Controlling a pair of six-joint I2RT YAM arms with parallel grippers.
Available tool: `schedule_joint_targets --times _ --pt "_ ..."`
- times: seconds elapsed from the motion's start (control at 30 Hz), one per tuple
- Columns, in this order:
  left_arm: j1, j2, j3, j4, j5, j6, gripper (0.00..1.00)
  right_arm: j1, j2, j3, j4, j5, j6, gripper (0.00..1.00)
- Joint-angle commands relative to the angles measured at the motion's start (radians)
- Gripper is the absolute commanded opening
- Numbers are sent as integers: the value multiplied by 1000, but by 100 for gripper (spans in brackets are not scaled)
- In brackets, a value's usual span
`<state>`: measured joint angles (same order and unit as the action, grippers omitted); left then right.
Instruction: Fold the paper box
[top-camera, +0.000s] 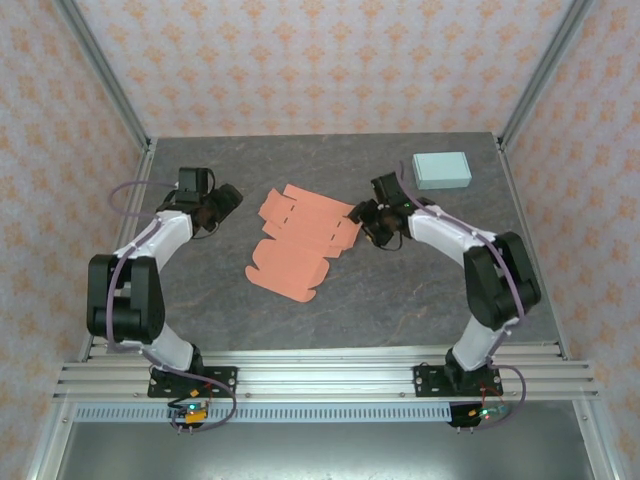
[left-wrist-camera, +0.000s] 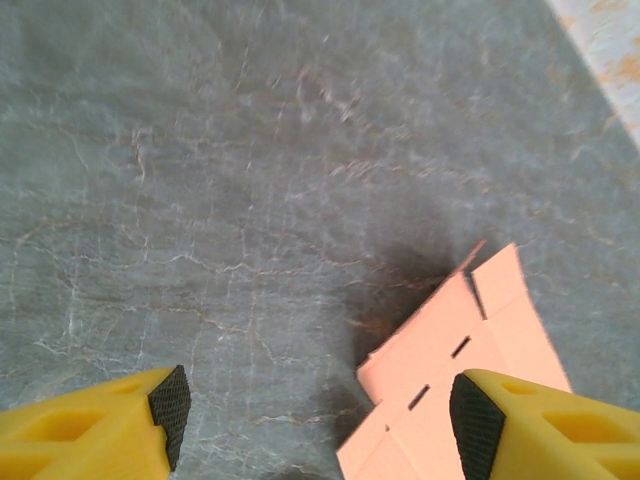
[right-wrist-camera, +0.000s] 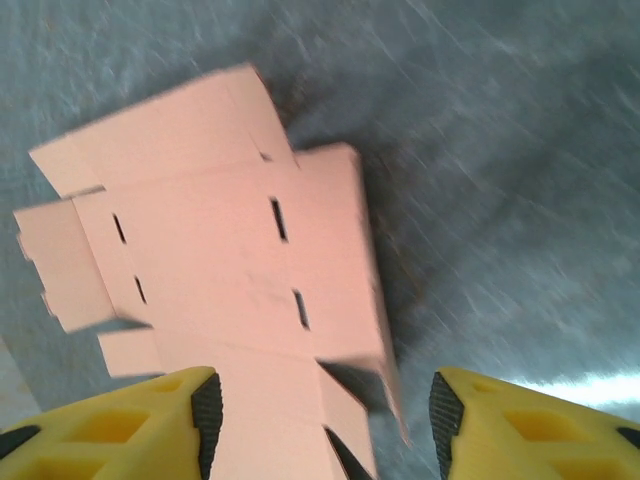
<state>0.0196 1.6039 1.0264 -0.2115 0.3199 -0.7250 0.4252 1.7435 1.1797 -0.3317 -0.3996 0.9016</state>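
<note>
The paper box (top-camera: 298, 245) lies unfolded and flat in the middle of the grey table (top-camera: 400, 310), a salmon-coloured sheet with flaps and slots, stretched between the two arms.

The left gripper (top-camera: 228, 198) sits off the sheet's far left corner, close to it but apart from it. Its jaws are spread wide with nothing in them. From its wrist camera, a corner of the sheet reaches in beside the right-hand pad (left-wrist-camera: 472, 435), with bare table across the rest of the gap.

The right gripper (top-camera: 360, 214) is at the sheet's far right edge. Its jaws are also spread, and from its wrist camera the sheet runs in between the yellow fingers (right-wrist-camera: 150, 420), unpinched; that view is blurred.

A small pale box (top-camera: 441, 170) stands at the far right of the table, well apart.
</note>
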Motion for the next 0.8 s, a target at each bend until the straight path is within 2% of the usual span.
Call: schedule_joint_targets --times 0.0,0.27,0.37,0.4,0.53,0.67,0.77 --pt "-5 36 22 4 71 5 73 3 66 96 -118 53 -10 55" --pt "-30 130 110 -68 149 82 73 21 150 154 -168 75 -37 55" --pt "-44 169 156 -148 127 126 72 22 169 143 -159 78 -29 55" --pt "-50 186 174 -176 116 140 73 22 181 145 -147 67 -38 51" --pt "-64 237 215 -193 137 184 72 20 221 160 -63 -5 -131 21" --pt "-71 283 267 -207 204 263 69 20 242 207 -77 -1 -324 7" --pt "-87 284 261 -255 216 342 69 15 262 241 -64 -66 -481 2"
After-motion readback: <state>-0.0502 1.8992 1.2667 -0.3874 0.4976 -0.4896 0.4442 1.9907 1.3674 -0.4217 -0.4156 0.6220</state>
